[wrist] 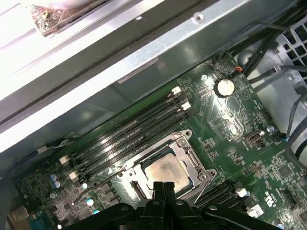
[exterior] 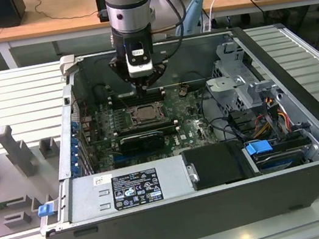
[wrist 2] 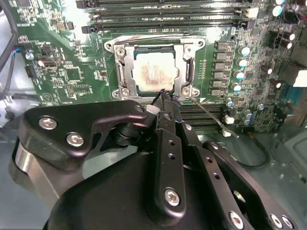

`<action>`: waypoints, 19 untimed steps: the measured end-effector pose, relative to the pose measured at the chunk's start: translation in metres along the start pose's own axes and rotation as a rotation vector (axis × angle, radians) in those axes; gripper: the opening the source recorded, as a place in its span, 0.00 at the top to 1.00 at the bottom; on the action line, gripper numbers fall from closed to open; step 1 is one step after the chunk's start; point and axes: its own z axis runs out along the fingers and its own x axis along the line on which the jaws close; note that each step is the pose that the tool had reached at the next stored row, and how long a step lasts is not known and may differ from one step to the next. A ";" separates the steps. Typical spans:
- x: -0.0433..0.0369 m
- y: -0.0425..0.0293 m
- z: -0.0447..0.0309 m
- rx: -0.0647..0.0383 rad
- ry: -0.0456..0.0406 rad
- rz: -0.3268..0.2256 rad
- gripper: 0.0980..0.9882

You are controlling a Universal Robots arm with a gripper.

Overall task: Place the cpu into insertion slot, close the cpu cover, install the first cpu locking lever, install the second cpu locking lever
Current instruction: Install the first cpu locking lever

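The cpu [wrist 2: 152,72] lies flat in the insertion slot [exterior: 145,113] on the green board, its pale metal top showing through the window of the cpu cover [wrist 2: 125,67]. The cover lies down around the chip. In the first wrist view the cpu [wrist: 165,171] sits just beyond my fingertips. My gripper [wrist 2: 163,96] hangs just above the socket's near edge, shut with nothing between its fingers. A thin wire lever [wrist 2: 211,116] sticks out at a slant from one socket corner, and it also shows as the lever [wrist: 96,184] in the first wrist view. In the exterior view my gripper [exterior: 144,86] is over the socket's far edge.
Long black memory slots [wrist: 129,132] run beside the socket. A black card [exterior: 143,140] lies nearer the exterior view's front. The power supply [exterior: 128,190], cable bundles [exterior: 270,115] and the case walls [exterior: 65,111] hem in the board.
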 end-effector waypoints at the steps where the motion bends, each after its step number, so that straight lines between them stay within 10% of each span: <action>1: 0.0000 0.0000 0.0000 0.000 0.0011 -0.026 0.99; 19: 0.0064 -0.0052 0.0000 -0.006 -0.0022 -0.195 0.99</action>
